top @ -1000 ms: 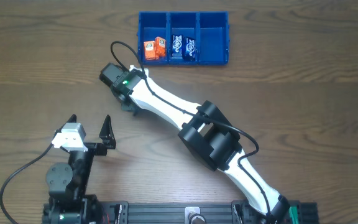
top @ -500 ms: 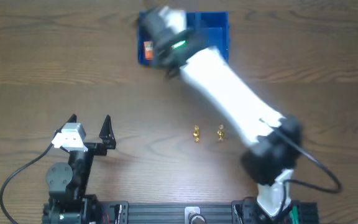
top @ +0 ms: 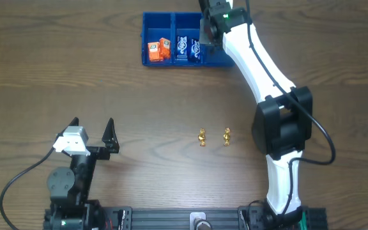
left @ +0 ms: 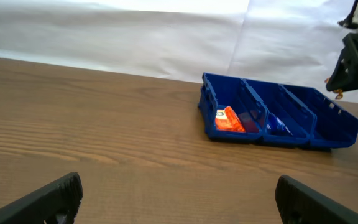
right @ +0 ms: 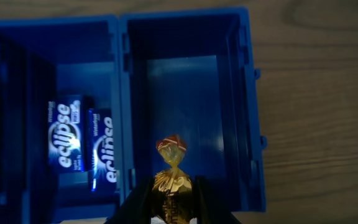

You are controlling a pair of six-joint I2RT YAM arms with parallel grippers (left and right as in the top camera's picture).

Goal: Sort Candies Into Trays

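Candy (right: 172,167) in gold foil sat clenched in your right end effector (right: 173,202), gripped by its lower half with the twisted top standing proud of the grip. You held it over the blue tray (top: 171,64), above the right-hand one of its 3 compartments, which lay bare. That placement suited the sorting, since the orange candies (top: 159,50) already occupied the left compartment and the blue packs (top: 188,48) the middle one, leaving this bin for the gold kind. The candy appeared lifted clear of the compartment's walls and floor, though how high I could not tell.

2 more gold candies (top: 201,137) lay side by side on the surface (top: 43,76), well apart from the tray, and were probably yours to fetch next. Your left end effector (top: 93,131) stood near its own base, jaws spread wide with nothing between them, well out of the right arm's way. By my reading, a release from there would have dropped the candy into the bare compartment, so this step looked nearly done.
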